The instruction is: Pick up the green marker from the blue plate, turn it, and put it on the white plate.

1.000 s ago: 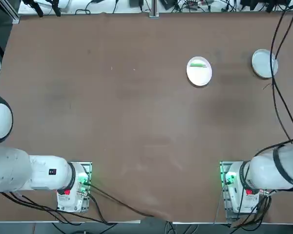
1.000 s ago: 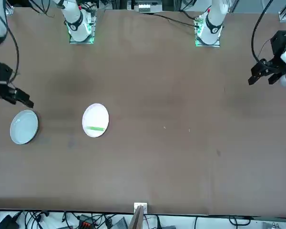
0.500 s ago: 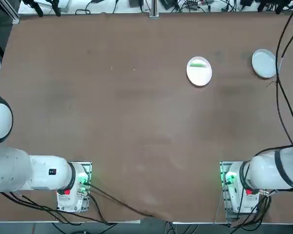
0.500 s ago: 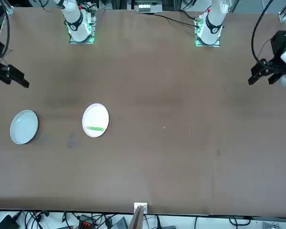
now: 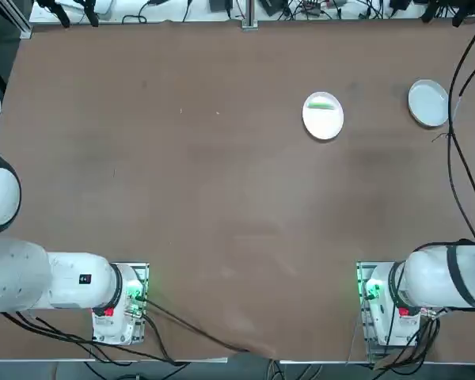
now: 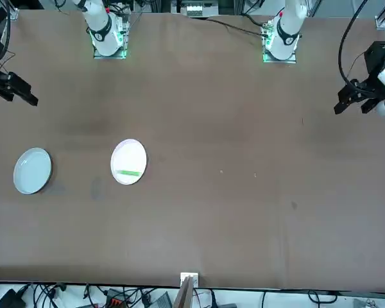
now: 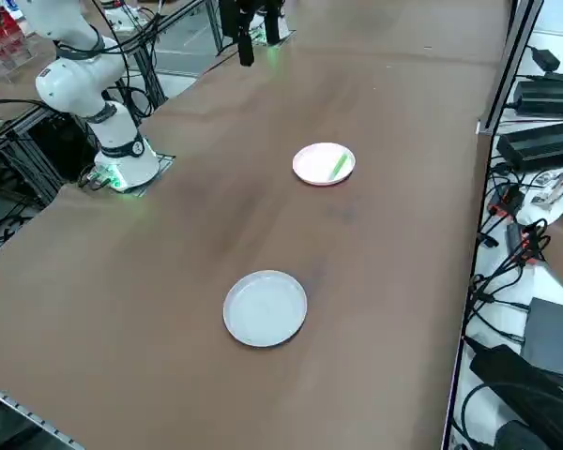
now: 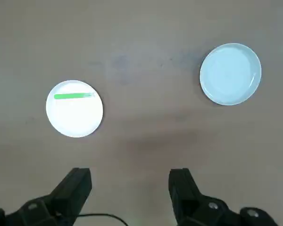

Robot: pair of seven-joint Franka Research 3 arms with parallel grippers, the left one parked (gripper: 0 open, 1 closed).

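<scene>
Wide brown worktop [image 5: 222,198], almost bare: only two small plates on it, nothing lying between them or around them. Cables and power bricks [image 7: 544,141] crowd the floor along the far edge, off the worktop.

The right gripper [image 8: 129,188] hangs high above the surface, pointing straight down, both plates in its wrist camera's sight. From the front it shows as a dark shape [image 6: 11,90] at the picture's left edge, on the robot's side of the plates and well apart from both. Its two black fingers [image 8: 75,188] stand spread wide with nothing between them.

Now the green marker [image 8: 73,96]: a thin, bright green stick, lying flat on the white plate [image 8: 74,117], close to the rim rather than across the middle. From overhead, the marker [image 5: 322,104] sits on the far part of that plate [image 5: 323,123].

The blue plate [image 5: 427,103], pale grey-blue with a lighter rim, sits well apart towards the robot's right, holding nothing [image 8: 230,74].
</scene>
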